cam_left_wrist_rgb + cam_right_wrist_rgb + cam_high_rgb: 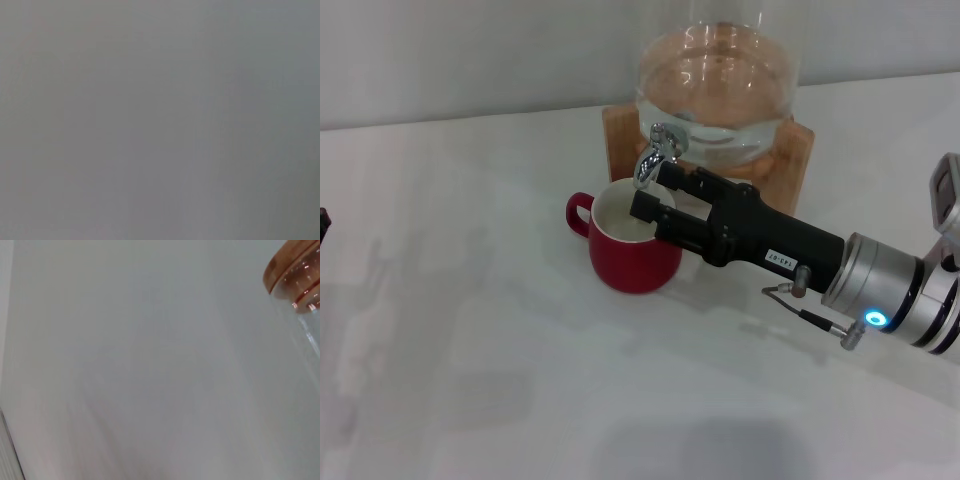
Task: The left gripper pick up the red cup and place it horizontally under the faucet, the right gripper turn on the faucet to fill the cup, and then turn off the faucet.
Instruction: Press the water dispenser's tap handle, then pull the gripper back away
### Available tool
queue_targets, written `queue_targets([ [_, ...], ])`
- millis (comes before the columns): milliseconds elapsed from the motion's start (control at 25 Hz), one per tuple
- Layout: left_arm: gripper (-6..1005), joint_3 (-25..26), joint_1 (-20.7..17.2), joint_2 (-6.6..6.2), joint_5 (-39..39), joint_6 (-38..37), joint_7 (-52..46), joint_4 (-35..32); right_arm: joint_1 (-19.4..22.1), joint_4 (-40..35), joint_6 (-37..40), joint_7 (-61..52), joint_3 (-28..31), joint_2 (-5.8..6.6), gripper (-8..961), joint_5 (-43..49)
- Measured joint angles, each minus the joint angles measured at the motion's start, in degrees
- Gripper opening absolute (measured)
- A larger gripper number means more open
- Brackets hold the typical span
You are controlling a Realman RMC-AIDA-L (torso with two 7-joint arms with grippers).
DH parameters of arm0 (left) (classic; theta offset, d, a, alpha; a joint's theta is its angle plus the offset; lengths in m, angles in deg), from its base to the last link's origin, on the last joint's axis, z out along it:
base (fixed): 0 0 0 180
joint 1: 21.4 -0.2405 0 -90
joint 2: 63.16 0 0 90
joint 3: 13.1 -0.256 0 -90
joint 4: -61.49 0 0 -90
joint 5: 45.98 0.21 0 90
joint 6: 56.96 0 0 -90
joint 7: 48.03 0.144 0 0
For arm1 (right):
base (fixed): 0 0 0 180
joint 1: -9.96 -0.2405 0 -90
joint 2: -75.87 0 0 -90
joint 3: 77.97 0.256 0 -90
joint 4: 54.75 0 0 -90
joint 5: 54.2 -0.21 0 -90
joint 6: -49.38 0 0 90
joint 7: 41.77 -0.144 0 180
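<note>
White worktop (pixel 470 330). Carries a red cup (pixel 632 248) upright, just before a wooden stand (pixel 798 150). Holds a glass jar (pixel 720 80) on that stand.

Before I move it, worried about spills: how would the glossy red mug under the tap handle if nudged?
The glossy red mug looks rigid, probably ceramic, so likely breakable. Standing upright on its base, it would probably slide, not roll. Its glaze may be slippery; the loop handle could snag.

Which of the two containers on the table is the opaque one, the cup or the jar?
The glossy red cup with the loop handle; the glass jar behind it on the wooden stand is see-through.
</note>
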Motion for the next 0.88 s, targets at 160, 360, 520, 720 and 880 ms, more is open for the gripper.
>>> queue_targets([
  [160, 882, 0.0, 0.0, -0.07, 0.0, 0.0, 0.0, 0.0, 0.2, 0.0, 0.1, 0.1, 0.4, 0.05, 723, 0.0],
  [360, 882, 0.0, 0.2, -0.09, 0.0, 0.1, 0.0, 0.0, 0.7, -0.5, 0.1, 0.1, 0.4, 0.08, 723, 0.0],
  [520, 882, 0.0, 0.4, -0.09, 0.0, 0.2, 0.0, 0.0, 0.8, -0.6, 0.1, 0.1, 0.5, 0.08, 723, 0.0],
  [720, 882, 0.0, 0.5, -0.09, 0.0, 0.3, 0.0, 0.0, 0.9, -0.7, 0.1, 0.1, 0.7, 0.15, 723, 0.0],
  [880, 882, 0.0, 0.5, -0.09, 0.0, 0.3, 0.0, 0.1, 1.0, -0.7, 0.1, 0.1, 1.2, 0.20, 722, 0.0],
])
